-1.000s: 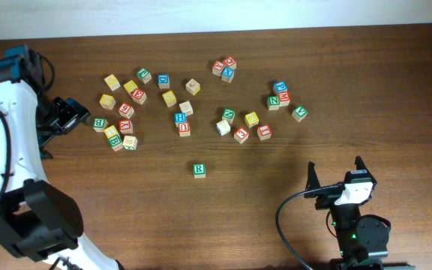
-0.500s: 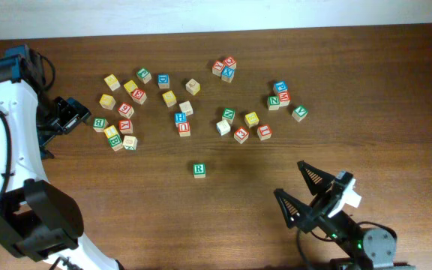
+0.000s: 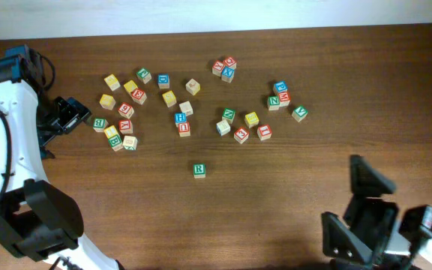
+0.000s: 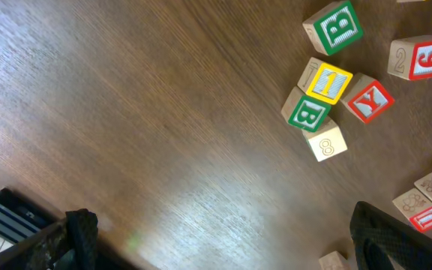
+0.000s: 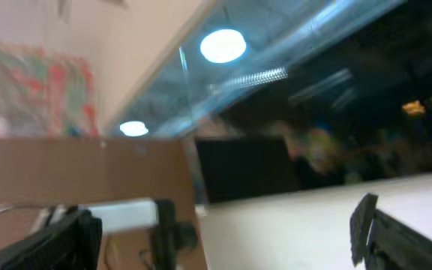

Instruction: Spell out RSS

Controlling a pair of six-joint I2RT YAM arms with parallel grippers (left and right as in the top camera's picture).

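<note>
1. Since a second ago, my right end effector has swung from standing upright near the front edge of the desk up toward the near right corner, and it is now tilted over in the air. My left arm and all the cubes sit where they were.
2. Only the overhead view shows the whole R cube. It stands alone on bare wood in front of the scattered cubes, well apart from both my arms.
3. From overhead, the letters on the yellow-faced cubes are too small for me to read, so I cannot pick out the S ones.
4. Only my left wrist view gives letters up close: a green B cube, a yellow 1 cube and a red Y cube.
5. My right wrist view points upward at ceiling lights, with no cubes in sight.
6. My left end effector hovers at the left edge of the scatter with its fingers spread wide and nothing between them.
7. My right end effector is also spread wide and empty.
</note>
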